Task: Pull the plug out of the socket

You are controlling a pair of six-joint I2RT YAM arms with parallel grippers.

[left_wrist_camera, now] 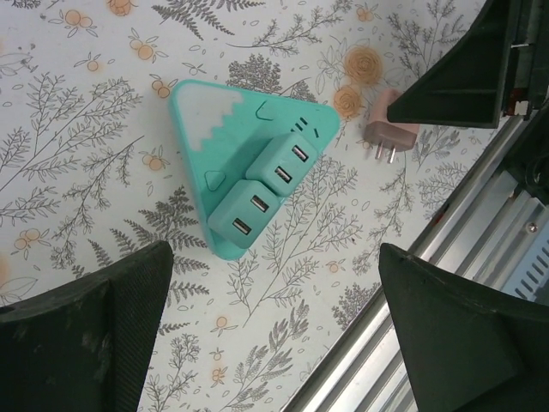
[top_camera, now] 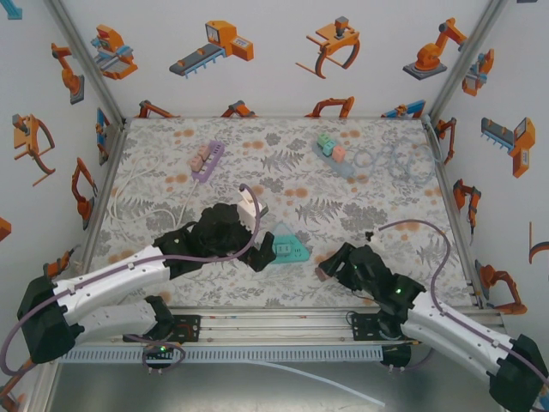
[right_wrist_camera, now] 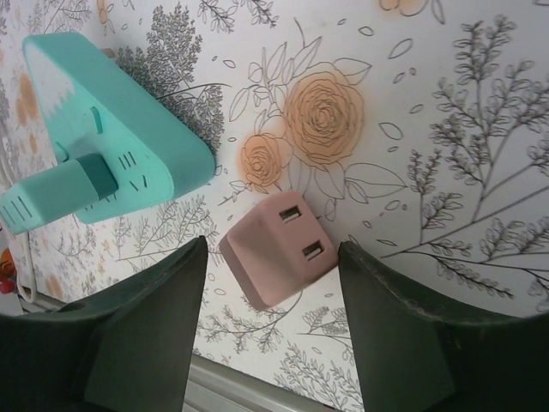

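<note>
Right gripper nearest: jaws part open, straddling pink plug, which lies loose on table. No hold on it that I can see. Plug is clear of teal socket, which sits at its 10 o'clock, near but apart. USB face points 1 o'clock. Further out, left gripper is wide open and empty over the socket, plug at its 2 o'clock, prongs bare. Right arm nearer the plug. Looks unplugged already.

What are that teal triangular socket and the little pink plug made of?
The teal socket looks like moulded plastic, smooth and matte, with rounded edges. The pink plug seems similar plastic with a faint sheen; its prongs look metallic.
</note>
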